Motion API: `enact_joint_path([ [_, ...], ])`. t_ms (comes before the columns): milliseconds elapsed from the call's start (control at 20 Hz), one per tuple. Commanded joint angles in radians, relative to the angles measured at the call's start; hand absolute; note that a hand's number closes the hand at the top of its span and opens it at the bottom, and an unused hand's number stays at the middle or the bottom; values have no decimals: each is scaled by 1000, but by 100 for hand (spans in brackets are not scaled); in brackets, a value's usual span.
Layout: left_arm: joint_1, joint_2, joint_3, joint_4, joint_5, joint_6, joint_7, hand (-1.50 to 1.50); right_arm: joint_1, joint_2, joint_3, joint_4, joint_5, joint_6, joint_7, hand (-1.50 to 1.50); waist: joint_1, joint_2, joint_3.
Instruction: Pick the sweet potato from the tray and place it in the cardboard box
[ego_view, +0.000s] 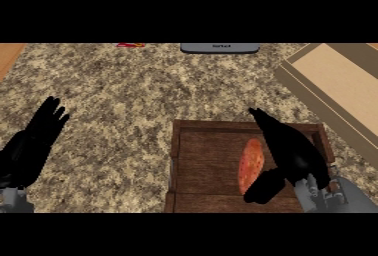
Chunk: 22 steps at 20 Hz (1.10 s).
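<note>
Fingers of the right hand spread open beside the sweet potato, lying lengthwise front-to-back.

Bare counter apparently lies open between tray and cardboard box.

Cardboard box cut off rightward

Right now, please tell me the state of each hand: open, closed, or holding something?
Left hand: open, resting at the left edge, holding nothing.
Right hand: open over the brown wooden tray, beside the orange sweet potato, not grasping it.
</note>
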Motion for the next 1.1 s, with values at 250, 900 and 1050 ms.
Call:
enact_joint_path([
  [250,8,-14,-3,-59,-28,24,31,0,9,27,22,50,37,70,145,-150,0,-1,1],
  [900,-10,8,44,9,2,-55,11,0,27,103,22,197,80,77,63,-150,4,1,1],
  [1050,35,-38,8,-59,-46,2,25,0,84,69,11,128,73,107,68,-150,-1,-1,1],
])
